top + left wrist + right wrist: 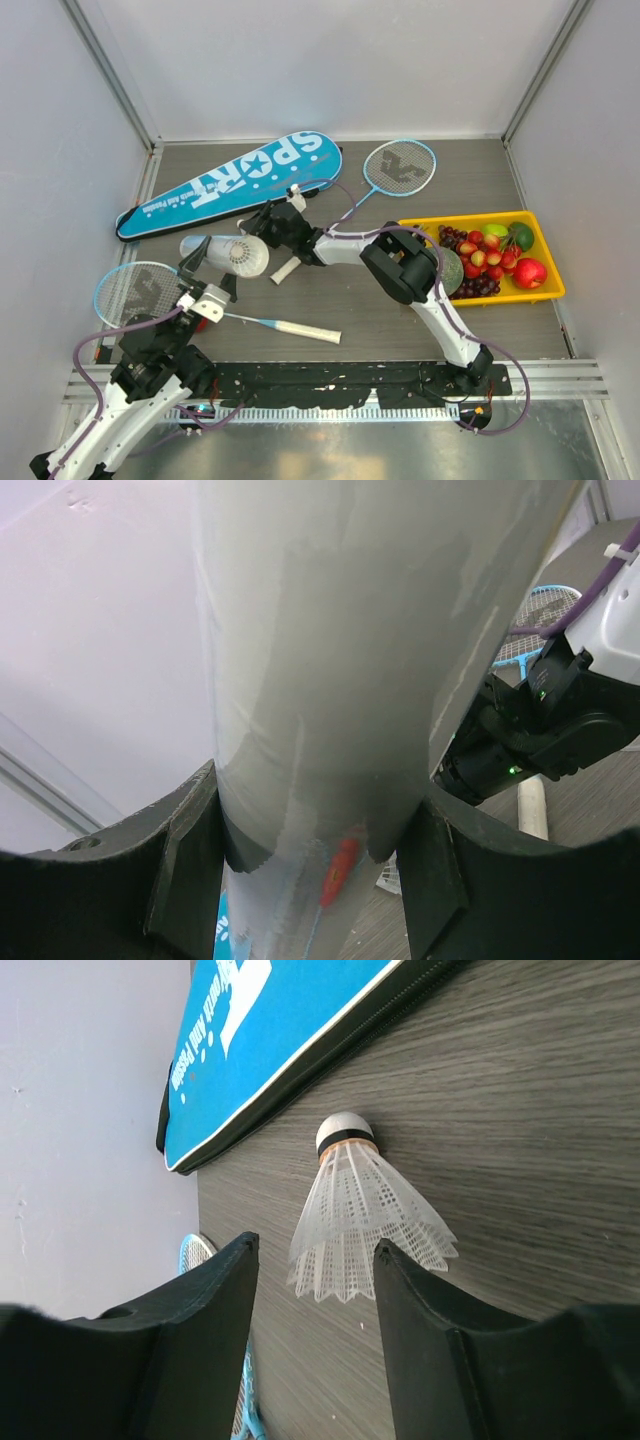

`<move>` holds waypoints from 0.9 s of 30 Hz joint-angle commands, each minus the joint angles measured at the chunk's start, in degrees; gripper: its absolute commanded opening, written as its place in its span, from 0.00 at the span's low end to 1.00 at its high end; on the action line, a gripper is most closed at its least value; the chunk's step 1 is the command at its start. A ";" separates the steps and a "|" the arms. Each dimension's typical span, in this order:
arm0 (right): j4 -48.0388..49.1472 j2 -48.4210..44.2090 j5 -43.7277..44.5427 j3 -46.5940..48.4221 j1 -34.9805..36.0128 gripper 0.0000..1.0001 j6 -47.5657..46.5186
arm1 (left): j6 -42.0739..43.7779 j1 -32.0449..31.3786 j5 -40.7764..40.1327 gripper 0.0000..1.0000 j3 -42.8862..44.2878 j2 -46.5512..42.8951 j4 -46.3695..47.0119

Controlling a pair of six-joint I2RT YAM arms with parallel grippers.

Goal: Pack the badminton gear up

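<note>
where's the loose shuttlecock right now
In the right wrist view the shuttlecock lies on the table between the open fingers of the right gripper, cork end toward the blue bag close by.

Both arms look alike on my overhead feed: white shells on the long links and chunky black housings at the joints. The left arm (110, 415) sits at lower left, the right arm (450, 330) at lower right. A purple cable (130, 325) loops along each. Up close, the left gripper (320, 820) and the right gripper (315, 1245) have broad, matte black fingers. At the right edge of my left wrist feed, a small green light (513, 771) glows on a black housing.
</note>
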 commanded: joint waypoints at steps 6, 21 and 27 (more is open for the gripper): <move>1.62 1.58 0.26 4.05 0.28 0.36 1.86 | -0.09 0.12 0.54 0.00 0.29 -0.15 6.13; 9.26 -16.41 -1.58 -11.85 0.19 0.05 -11.14 | 0.09 0.12 0.54 0.00 0.20 1.08 5.25; 10.76 -29.94 -5.00 -23.09 -0.33 0.05 -21.41 | 0.26 0.12 1.76 0.00 0.28 2.66 4.55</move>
